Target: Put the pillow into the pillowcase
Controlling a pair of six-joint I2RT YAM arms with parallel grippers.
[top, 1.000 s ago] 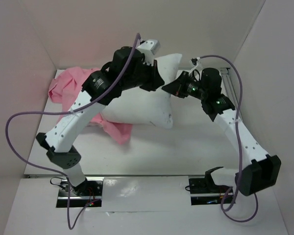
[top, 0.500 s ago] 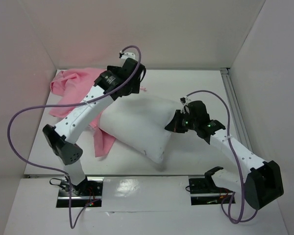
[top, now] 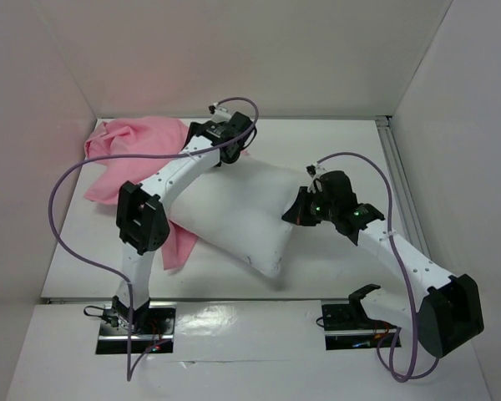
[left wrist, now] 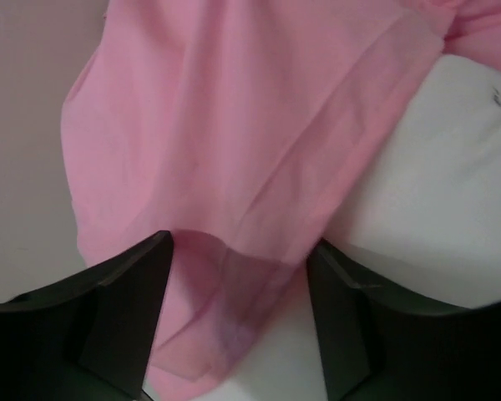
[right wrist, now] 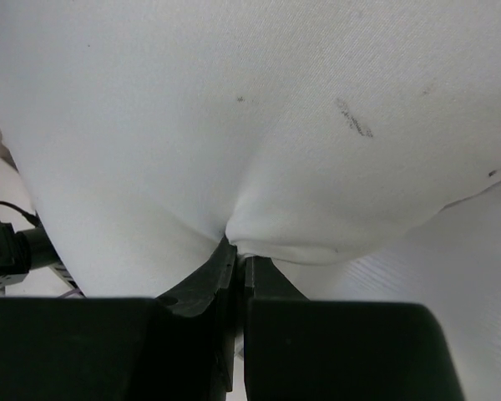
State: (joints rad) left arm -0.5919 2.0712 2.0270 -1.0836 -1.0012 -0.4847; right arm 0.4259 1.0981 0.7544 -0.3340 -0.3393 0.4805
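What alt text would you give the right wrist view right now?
The right arm's black fingers are shut on a pinched fold of the large plump white fabric pillow, which fills almost the whole view. Small dark smudges mark its cloth.

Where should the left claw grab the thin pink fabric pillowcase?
Pinch the pink pillowcase at its doubled hem band, which runs along the plump white pillow. Come from above: the open left claw straddles that loose edge.
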